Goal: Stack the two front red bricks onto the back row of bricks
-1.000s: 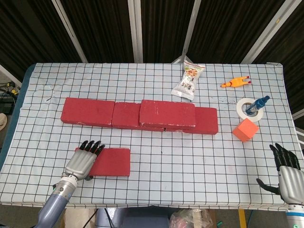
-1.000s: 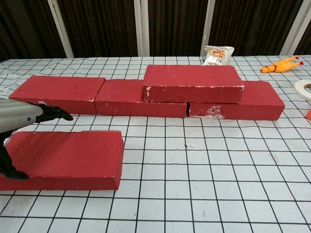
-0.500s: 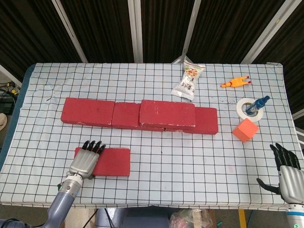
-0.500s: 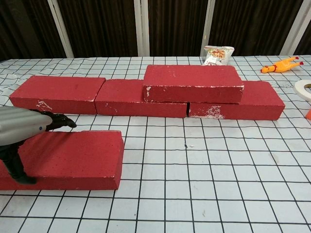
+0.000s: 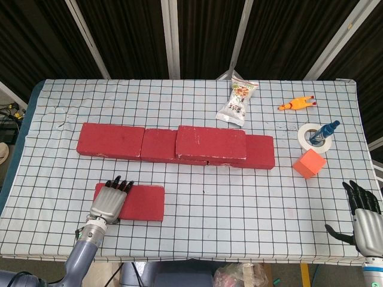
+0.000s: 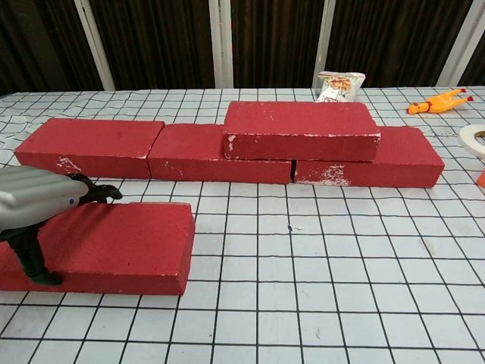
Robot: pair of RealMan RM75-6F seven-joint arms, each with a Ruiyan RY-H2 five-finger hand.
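One front brick [image 5: 139,202] lies near the table's [image 5: 239,227] front edge at about 7 o'clock, its left end gripped by the left hand [image 5: 110,201], fingers over the top and thumb on the near face. At 4 o'clock the right hand [image 5: 362,216] hovers empty with fingers apart. Farther back, toward 12 o'clock, the back row [image 5: 128,143] carries one stacked brick [image 5: 210,143].

A matt, rough, chipped surface is shown by the red bricks [image 6: 301,130]; the bench [image 5: 239,203] is covered in smooth checked cloth; the snack bag [image 5: 238,101] is glossy.
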